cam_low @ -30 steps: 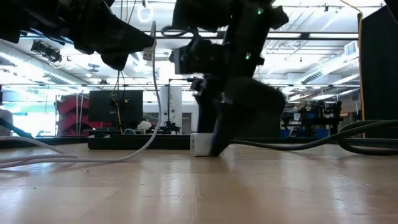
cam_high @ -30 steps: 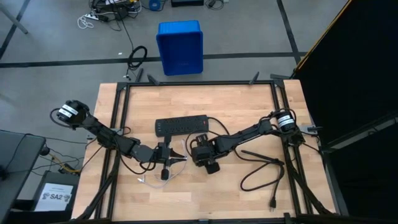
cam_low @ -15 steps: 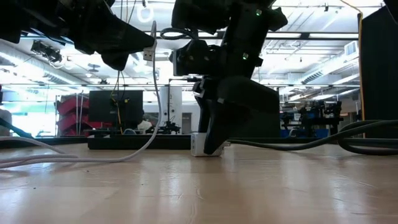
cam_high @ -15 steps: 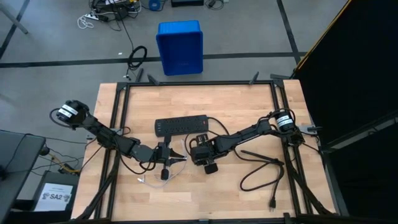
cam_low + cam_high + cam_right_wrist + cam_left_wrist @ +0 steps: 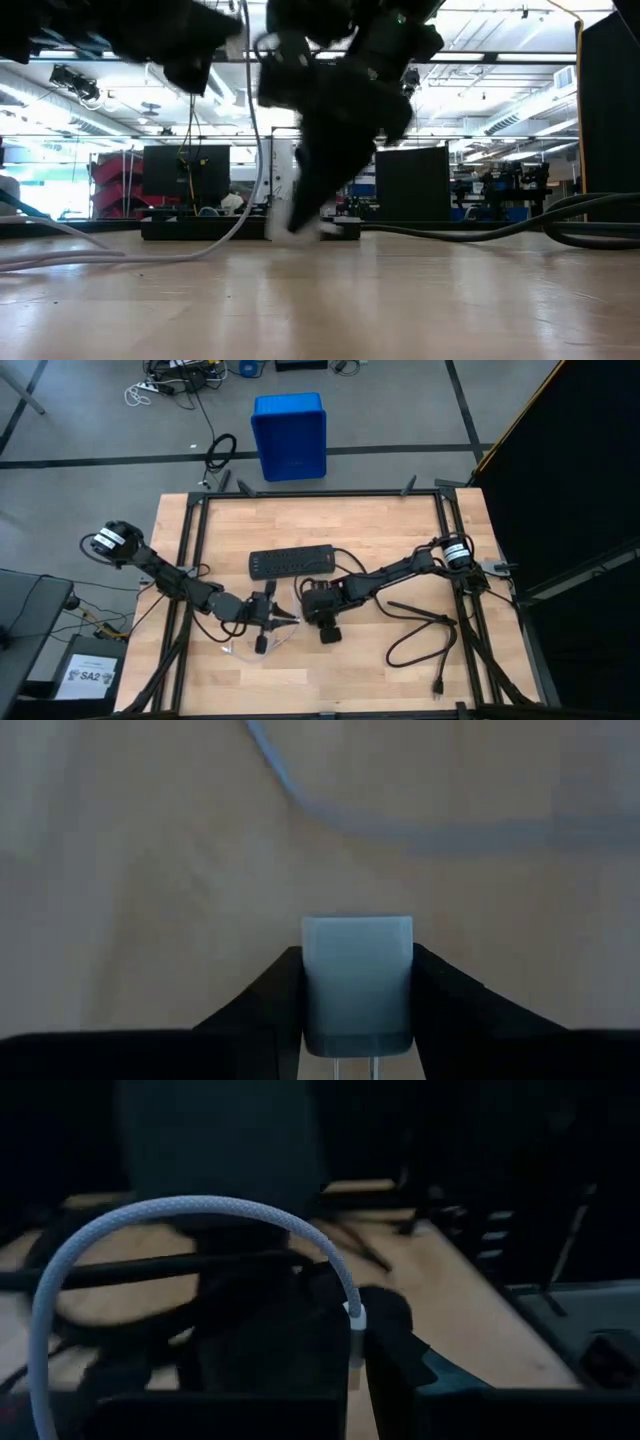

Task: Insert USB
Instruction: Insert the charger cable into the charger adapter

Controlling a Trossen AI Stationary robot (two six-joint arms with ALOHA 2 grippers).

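Note:
The USB (image 5: pixel 190 1210) is a thin whitish braided cable. One plug end sits in my shut left gripper (image 5: pixel 352 1380), which hovers left of the table's middle (image 5: pixel 283 616). From there the cable drops (image 5: pixel 250 150) and trails slack over the wood (image 5: pixel 90 255). Just to its right, my right gripper (image 5: pixel 357 1010) is shut on a small white cube adapter (image 5: pixel 357 980), which also shows in the low view (image 5: pixel 283 208). My left gripper pinches the USB's plug end (image 5: pixel 355 1325) between its two fingers, held about level and above the table. The cable arcs up out of the fingers, then hangs down slack, and its remaining length lies on the wood. My right gripper pinches the white cube adapter by two opposite side faces (image 5: pixel 310 990) between its fingers (image 5: pixel 450 1010). The fingers slant down from the table's right. The metal prongs (image 5: pixel 355 1065) point back toward the wrist. The cube is tipped; I cannot tell whether it touches the wood.
A black power strip (image 5: pixel 290 563) lies just beyond both grippers, its thick black cord (image 5: pixel 420 635) looping over the table's right half. A blue bin (image 5: pixel 290 435) stands on the floor beyond the far edge. Bare wood shows along the near edge.
My right gripper has closed its fingers onto the white adapter, rolled at the wrist, and gone a little toward my left gripper. The adapter, which stood upright on the wood, has tipped over and shifted the same way.

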